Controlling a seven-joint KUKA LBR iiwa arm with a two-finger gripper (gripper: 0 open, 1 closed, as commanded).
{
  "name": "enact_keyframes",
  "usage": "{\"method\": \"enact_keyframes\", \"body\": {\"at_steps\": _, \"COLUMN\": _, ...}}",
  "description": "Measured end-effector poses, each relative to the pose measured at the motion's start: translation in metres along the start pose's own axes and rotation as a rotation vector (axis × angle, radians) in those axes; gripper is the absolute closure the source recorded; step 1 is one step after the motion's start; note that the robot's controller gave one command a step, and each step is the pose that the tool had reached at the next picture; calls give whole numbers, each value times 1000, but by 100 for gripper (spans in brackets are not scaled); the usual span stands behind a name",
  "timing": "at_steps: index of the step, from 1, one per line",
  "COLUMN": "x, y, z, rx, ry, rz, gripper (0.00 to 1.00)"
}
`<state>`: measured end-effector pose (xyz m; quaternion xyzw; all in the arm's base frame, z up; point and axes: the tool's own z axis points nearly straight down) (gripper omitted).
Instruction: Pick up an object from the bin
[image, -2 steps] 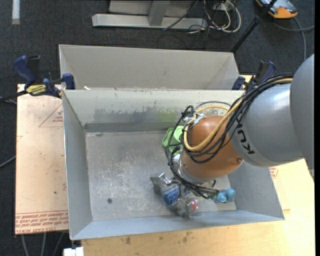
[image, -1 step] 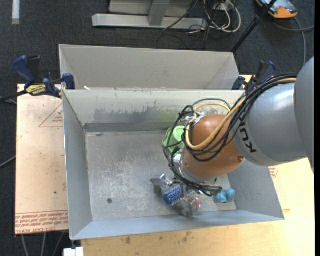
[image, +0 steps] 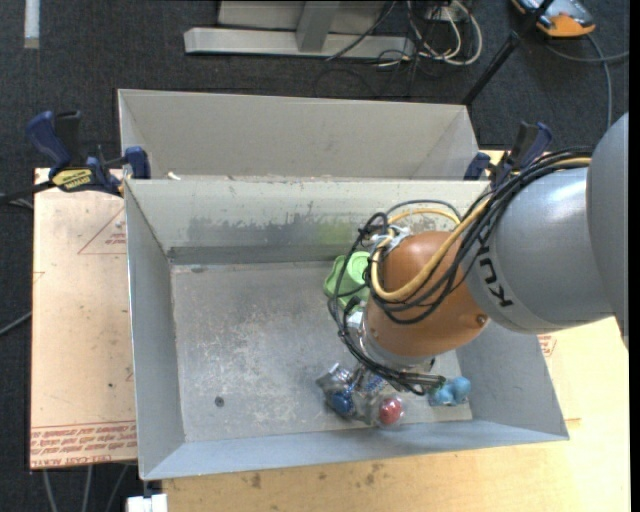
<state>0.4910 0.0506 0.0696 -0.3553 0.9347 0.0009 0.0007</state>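
My gripper (image: 372, 384) is low in the bin near the front wall, right of the middle, mostly hidden under the arm's orange cover. It sits among a small cluster of things. A dark blue piece (image: 342, 402) lies just to its front left, beside a silvery crumpled piece (image: 334, 379). A small red round thing (image: 389, 410) lies right in front of it. A light blue thing (image: 451, 391) rests to the right, against the right wall. I cannot see anything between its tips.
A bright green thing (image: 346, 275) lies behind the gripper toward the bin's middle, partly covered by the arm. The arm and its cables span the bin's right half. The front wall is close to the cluster.
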Motion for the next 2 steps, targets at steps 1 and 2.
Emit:
{"method": "enact_keyframes", "body": {"at_steps": 1, "x": 0, "y": 0, "z": -2, "rx": 0, "ry": 0, "rz": 3, "gripper": 100}}
{"method": "enact_keyframes", "body": {"at_steps": 2, "x": -2, "y": 0, "z": -70, "rx": 3, "ry": -4, "rz": 6, "gripper": 100}}
